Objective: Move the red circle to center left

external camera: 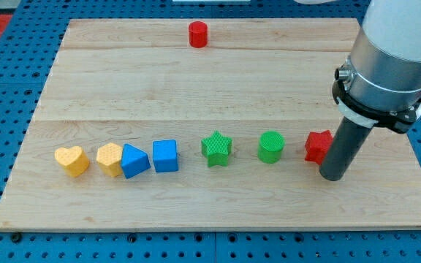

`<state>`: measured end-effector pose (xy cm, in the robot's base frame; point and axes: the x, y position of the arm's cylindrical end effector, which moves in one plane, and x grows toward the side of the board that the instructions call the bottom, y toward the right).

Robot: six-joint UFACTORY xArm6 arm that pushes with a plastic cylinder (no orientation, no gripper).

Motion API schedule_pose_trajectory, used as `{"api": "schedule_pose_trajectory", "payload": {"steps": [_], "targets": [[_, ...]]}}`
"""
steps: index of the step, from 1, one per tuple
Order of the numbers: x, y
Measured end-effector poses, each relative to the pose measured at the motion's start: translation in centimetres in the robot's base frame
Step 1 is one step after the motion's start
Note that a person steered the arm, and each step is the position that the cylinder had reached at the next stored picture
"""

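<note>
The red circle [198, 34] is a short red cylinder near the view's top edge of the wooden board [123, 80], a little left of the middle. My tip [334, 176] rests on the board at the view's lower right, far from the red circle. It stands right beside a red star-like block [316, 146], partly covering its right side.
A row of blocks crosses the lower board from left to right: a yellow heart, a yellow hexagon, a blue triangle [134, 161], a blue cube [165, 155], a green star [216, 148], a green circle [271, 147]. The arm's grey body [393, 51] fills the upper right.
</note>
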<state>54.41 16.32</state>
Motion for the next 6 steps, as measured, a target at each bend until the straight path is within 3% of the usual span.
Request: {"api": "schedule_pose_trajectory", "payload": {"steps": [2,3,4,5,6], "targets": [[4.3,4.1],[-3.5,11.1],[-14.2,12.5],[-24.6,10.3],[-32.0,4.1]]}}
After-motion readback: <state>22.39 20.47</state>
